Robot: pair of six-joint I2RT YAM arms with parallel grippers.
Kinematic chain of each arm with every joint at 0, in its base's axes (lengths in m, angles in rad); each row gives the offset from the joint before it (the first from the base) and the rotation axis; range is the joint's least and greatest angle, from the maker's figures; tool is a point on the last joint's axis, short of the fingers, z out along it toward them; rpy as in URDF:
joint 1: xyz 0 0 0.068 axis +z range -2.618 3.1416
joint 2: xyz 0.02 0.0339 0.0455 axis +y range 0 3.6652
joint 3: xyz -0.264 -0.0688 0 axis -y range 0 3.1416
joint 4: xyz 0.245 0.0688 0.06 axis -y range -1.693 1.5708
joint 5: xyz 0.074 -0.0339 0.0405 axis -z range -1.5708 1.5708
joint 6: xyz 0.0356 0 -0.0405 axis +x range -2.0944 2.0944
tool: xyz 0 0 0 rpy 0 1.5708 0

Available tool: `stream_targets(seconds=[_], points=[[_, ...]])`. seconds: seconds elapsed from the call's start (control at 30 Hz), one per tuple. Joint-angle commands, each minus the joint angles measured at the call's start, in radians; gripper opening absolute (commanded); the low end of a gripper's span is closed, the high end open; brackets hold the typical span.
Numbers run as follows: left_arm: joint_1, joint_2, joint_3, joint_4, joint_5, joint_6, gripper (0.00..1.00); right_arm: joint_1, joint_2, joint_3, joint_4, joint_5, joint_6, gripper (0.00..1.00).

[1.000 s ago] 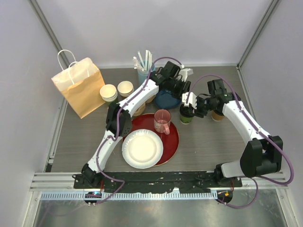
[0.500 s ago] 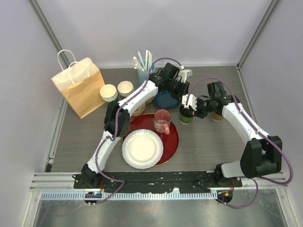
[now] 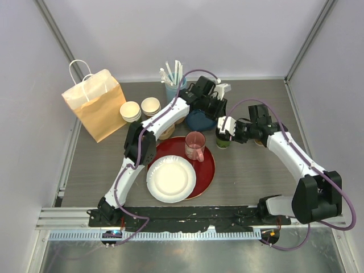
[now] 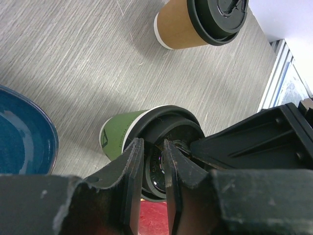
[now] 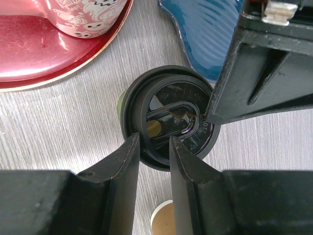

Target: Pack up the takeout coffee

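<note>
The green-sided cup [image 3: 223,142] with its black lid [image 5: 166,98] stands beside the red tray. My left gripper [image 3: 219,116] comes from the far side and is shut on the lid's rim, one finger outside and one inside [image 4: 150,147]. My right gripper [image 3: 226,129] is shut on the opposite rim the same way [image 5: 154,142]. I cannot tell whether the cup rests on the table. The kraft-brown cup [image 4: 181,29] with its black lid stands upright just right of it, and its edge shows in the right wrist view [image 5: 164,223]. In the top view my right arm mostly hides it.
A blue bowl [image 3: 199,120] sits just behind the green cup. A pink mug [image 3: 195,146] and a white paper plate [image 3: 170,179] sit on the red tray [image 3: 209,165]. A kraft paper bag [image 3: 94,105], stacked cream-rimmed cups [image 3: 136,110] and a cup of straws [image 3: 173,79] stand at the back left.
My right gripper has moved a little left onto the green cup's lid, and its forearm has swung lower. My left arm has barely moved.
</note>
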Motion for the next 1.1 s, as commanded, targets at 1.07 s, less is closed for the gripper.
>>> stream_targets(seconds=[1.07], points=[[-0.024,-0.11,-0.107,-0.069,0.0,0.062,0.33,0.098,-0.032,-0.125,-0.077,0.19,0.222,0.45]])
